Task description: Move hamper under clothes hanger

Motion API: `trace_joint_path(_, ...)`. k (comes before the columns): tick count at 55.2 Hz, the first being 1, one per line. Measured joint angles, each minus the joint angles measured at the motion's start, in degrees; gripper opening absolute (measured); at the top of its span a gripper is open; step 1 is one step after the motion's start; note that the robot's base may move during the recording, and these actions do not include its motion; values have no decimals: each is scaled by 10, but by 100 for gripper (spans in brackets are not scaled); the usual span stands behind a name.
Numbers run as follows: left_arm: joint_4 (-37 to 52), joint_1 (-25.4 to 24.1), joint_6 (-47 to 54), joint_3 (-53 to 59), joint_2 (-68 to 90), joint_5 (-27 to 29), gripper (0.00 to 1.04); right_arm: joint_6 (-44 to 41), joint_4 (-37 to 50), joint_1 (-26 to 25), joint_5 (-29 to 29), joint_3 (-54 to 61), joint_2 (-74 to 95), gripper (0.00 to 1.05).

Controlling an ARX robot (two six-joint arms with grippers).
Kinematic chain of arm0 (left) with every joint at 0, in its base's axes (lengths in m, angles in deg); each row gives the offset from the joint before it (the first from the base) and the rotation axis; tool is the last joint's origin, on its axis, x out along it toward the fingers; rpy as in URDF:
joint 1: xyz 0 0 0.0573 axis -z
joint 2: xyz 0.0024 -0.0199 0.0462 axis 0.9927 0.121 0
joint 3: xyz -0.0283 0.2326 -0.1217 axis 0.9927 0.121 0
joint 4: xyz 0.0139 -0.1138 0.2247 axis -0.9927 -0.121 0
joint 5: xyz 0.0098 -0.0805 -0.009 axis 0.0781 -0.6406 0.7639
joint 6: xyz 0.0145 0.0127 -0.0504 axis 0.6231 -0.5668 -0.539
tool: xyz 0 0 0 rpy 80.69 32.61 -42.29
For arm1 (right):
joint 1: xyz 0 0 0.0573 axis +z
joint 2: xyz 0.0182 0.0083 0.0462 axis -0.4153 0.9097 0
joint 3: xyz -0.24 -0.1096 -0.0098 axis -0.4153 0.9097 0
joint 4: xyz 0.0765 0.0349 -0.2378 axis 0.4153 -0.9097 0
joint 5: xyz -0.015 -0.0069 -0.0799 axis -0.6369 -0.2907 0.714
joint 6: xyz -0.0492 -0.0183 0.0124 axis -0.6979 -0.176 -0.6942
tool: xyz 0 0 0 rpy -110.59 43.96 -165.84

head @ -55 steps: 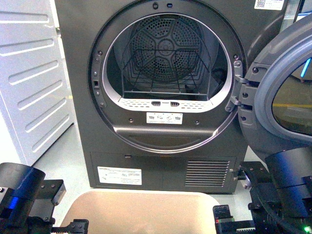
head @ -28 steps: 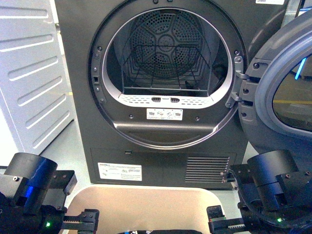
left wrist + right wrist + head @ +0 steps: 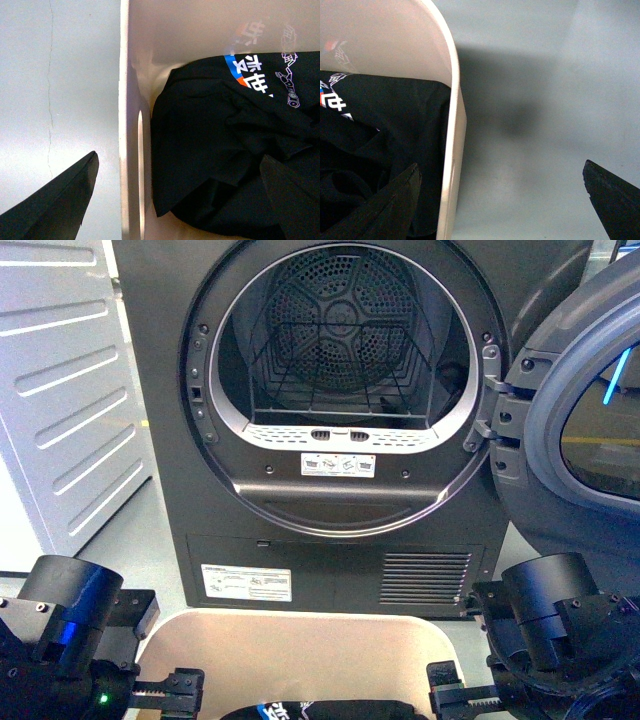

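The left end effector (image 3: 178,156) was spread wide across the left rim of the hamper (image 3: 300,650), one finger (image 3: 50,205) over the grey floor (image 3: 545,75) and the other above a black garment (image 3: 210,150) lying inside. The rim's slot handle ran between the two fingers, and neither was seen touching it. The right end effector (image 3: 500,165) was likewise spread across the hamper's right rim, one finger over the garment and one over bare floor. The garment, printed with white, blue and orange characters, was bunched in the bottom of the beige tub. The hamper stood on the floor between the two arms, just on the near side of a dark grey dryer (image 3: 330,580). The dryer's round door (image 3: 570,420) hung open to the right, showing a wire rack (image 3: 330,370) in the perforated drum. A white ribbed cabinet (image 3: 60,390) stood at the far left, beside the dryer.
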Motion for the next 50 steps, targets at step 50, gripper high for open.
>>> trace_joint_path(50, 17, -8, -2, -2, 15, 3, 72, 5, -1, 11, 0, -20, 20, 97)
